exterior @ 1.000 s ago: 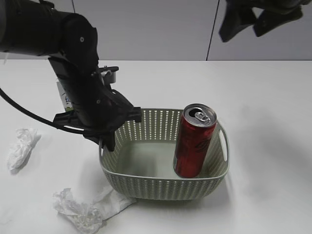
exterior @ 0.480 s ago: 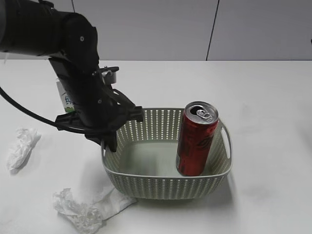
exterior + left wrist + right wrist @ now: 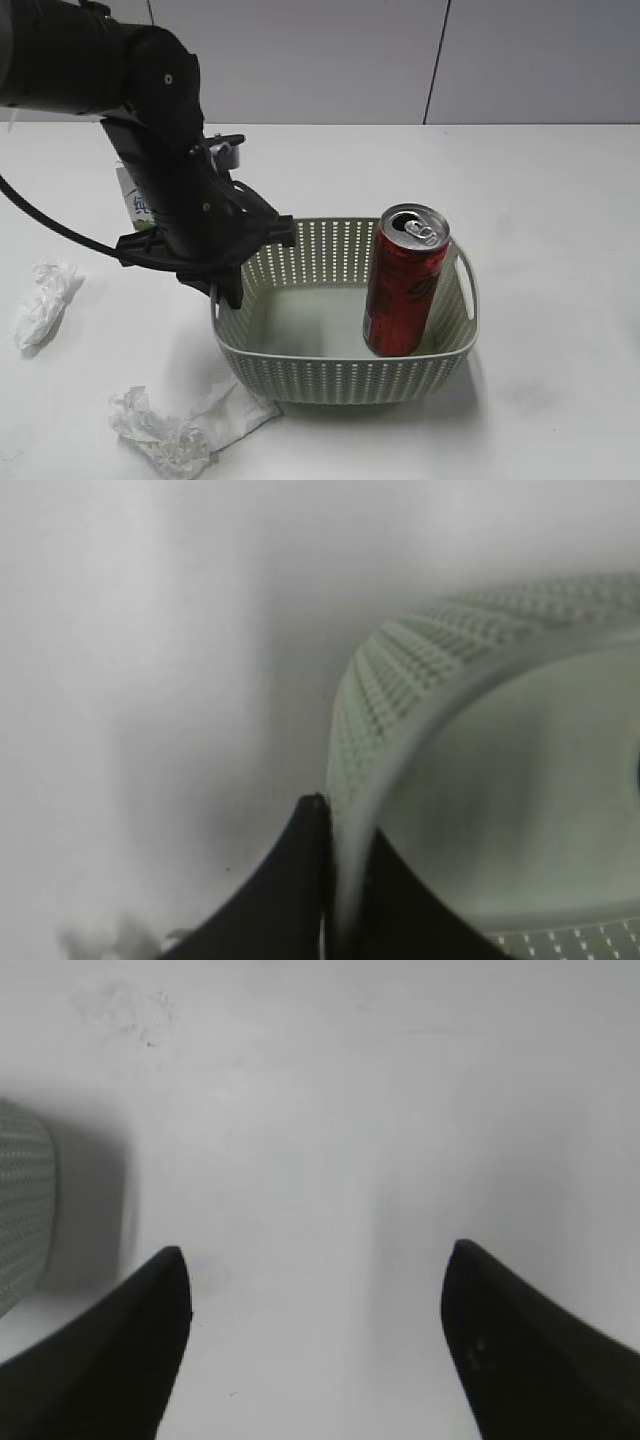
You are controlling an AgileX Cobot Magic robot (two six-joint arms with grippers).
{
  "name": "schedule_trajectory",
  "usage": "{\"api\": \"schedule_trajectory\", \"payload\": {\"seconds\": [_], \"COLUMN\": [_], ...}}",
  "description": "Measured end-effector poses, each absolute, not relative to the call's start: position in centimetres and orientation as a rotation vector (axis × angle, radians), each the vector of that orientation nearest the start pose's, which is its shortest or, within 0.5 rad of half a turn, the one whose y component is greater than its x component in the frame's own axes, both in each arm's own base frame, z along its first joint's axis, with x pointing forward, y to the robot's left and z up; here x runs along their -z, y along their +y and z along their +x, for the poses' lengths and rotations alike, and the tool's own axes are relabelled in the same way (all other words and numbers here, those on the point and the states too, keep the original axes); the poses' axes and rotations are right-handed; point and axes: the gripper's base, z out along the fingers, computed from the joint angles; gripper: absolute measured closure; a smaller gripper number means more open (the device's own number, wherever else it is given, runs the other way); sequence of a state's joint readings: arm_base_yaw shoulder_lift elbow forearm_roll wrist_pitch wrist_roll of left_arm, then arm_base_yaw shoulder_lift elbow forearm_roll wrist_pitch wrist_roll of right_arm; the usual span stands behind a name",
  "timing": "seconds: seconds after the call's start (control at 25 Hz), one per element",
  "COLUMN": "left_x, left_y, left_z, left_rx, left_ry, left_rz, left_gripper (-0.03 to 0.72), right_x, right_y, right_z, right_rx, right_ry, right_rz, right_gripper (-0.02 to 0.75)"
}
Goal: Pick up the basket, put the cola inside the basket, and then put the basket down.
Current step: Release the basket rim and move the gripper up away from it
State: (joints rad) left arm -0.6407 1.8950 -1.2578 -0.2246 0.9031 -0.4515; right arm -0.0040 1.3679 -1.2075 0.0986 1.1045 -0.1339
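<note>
The pale sage-green basket (image 3: 330,375) sits mid-table in the exterior view, and the red cola can (image 3: 404,285) stands upright inside it at its right end. My left gripper (image 3: 222,292) is shut on the basket's left rim. In the left wrist view the jaws (image 3: 335,830) pinch the perforated basket wall (image 3: 380,700). My right gripper (image 3: 315,1270) is open and empty above bare table. It is out of the exterior view. The basket's edge shows at the left of the right wrist view (image 3: 22,1200).
Crumpled white tissue lies at the front left (image 3: 165,430) and at the far left (image 3: 42,300). A white-and-green milk carton (image 3: 135,200) stands behind my left arm. The white table (image 3: 560,250) runs back to a grey wall.
The basket, with the can in it, has shifted slightly right in the left gripper's hold. The right gripper, seen at top right a second ago, has left the exterior view.
</note>
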Motion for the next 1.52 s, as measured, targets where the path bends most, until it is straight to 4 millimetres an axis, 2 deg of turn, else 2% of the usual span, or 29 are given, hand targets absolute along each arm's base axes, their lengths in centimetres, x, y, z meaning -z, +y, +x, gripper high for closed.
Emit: {"api": "schedule_trajectory", "payload": {"seconds": [0.08, 0.36, 0.68, 0.84, 1.24, 1.52], "left_x": [-17.7, -17.7, -17.7, -17.7, -17.7, -17.8], "left_y": [-23.0, -22.9, -23.0, -23.0, -23.0, -22.5], "left_z": [28.1, 28.1, 28.0, 28.0, 28.0, 28.4], "left_rx": [0.338, 0.335, 0.341, 0.343, 0.346, 0.386], "left_ry": [3.123, 3.128, 3.135, 3.136, 3.141, 3.146], "left_rz": [0.095, 0.096, 0.090, 0.088, 0.084, 0.016], "left_gripper": [0.692, 0.692, 0.692, 0.692, 0.692, 0.692], "right_x": [-33.0, -31.6, -27.9, -26.0, -26.4, -26.3], "right_y": [0.7, 0.7, 0.8, 0.8, 0.8, 0.8], "right_z": [24.2, 15.5, 8.1, 5.6, 1.2, 0.8], "right_rx": [-0.093, -0.076, -0.067, -0.063, -0.042, -0.036], "right_ry": [2.671, 2.495, 2.364, 2.309, 2.021, 1.997], "right_rz": [-0.135, -0.122, -0.119, -0.121, -0.124, -0.124], "right_gripper": [0.148, 0.149, 0.150, 0.150, 0.152, 0.152]}}
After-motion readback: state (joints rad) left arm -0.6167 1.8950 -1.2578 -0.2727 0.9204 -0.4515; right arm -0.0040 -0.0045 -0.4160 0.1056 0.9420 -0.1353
